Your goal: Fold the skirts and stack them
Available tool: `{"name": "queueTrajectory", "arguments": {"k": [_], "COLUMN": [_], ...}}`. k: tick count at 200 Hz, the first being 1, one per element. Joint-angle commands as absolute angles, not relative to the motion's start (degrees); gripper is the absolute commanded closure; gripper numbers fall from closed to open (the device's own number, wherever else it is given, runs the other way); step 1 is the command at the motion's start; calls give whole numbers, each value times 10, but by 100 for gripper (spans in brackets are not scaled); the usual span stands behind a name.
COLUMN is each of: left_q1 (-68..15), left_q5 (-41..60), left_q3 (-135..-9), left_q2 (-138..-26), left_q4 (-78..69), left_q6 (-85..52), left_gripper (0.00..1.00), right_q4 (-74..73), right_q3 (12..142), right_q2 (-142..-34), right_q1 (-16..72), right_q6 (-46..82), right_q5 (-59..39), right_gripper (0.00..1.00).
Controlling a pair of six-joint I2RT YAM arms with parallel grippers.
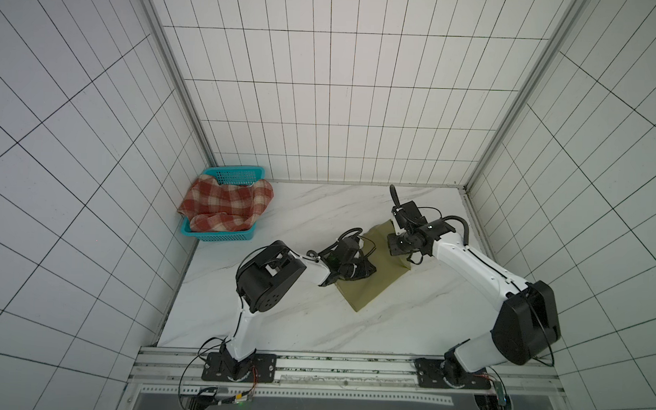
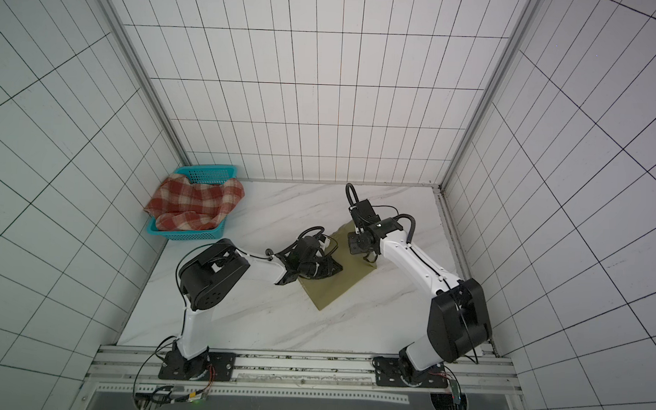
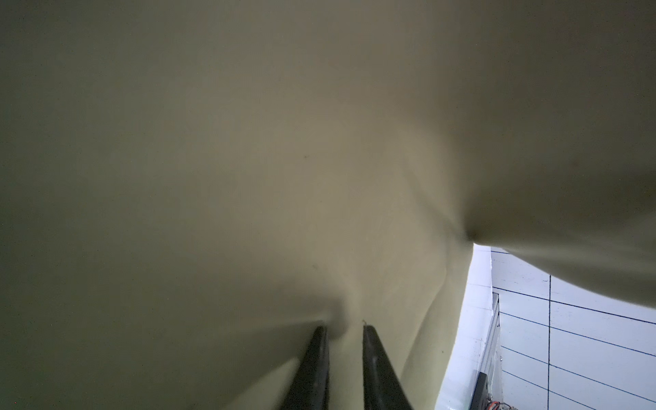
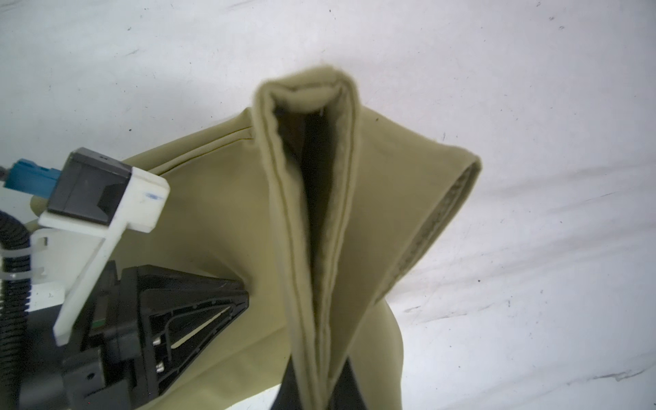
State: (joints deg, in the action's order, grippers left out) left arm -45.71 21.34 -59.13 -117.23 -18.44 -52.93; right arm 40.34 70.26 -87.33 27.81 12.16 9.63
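- Olive skirt (image 3: 248, 177) fills the left wrist view; left fingers (image 3: 367, 337) are nearly closed, pinching a fold of it.
- Right fingers (image 4: 351, 390) are shut on its doubled hem; the rest lies on the tabletop (image 1: 277, 317).
- Risk: smooth cloth could slip from the thin left pinch if I pull the arms apart, skewing the fold.
- Risk: the hem layers gape, so one may drop out.
- Plaid skirt (image 1: 225, 206) is slumped over the basket (image 1: 241, 173), unfolded.
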Motion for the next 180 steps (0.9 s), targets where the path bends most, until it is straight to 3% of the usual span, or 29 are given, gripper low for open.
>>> {"name": "queueTrajectory", "arguments": {"k": [1, 55, 115, 180], "left_q1": [-460, -446, -382, -371], "left_q5": [212, 224, 223, 203], "left_q3": [-601, -570, -454, -381], "left_q2": [-1175, -1094, -940, -931], "left_q4": [-188, -184, -103, -82], "left_q6": [-529, -530, -489, -451], "left_gripper": [81, 81, 81, 81], "right_q4": [419, 365, 358, 400], "right_q3": [759, 708, 697, 725], "right_q2": [-864, -862, -856, -859], "right_q1": [293, 322, 320, 284], "right_q6": [125, 169, 163, 132], "right_q5": [95, 60, 109, 152], "right_gripper": [100, 100, 100, 100]}}
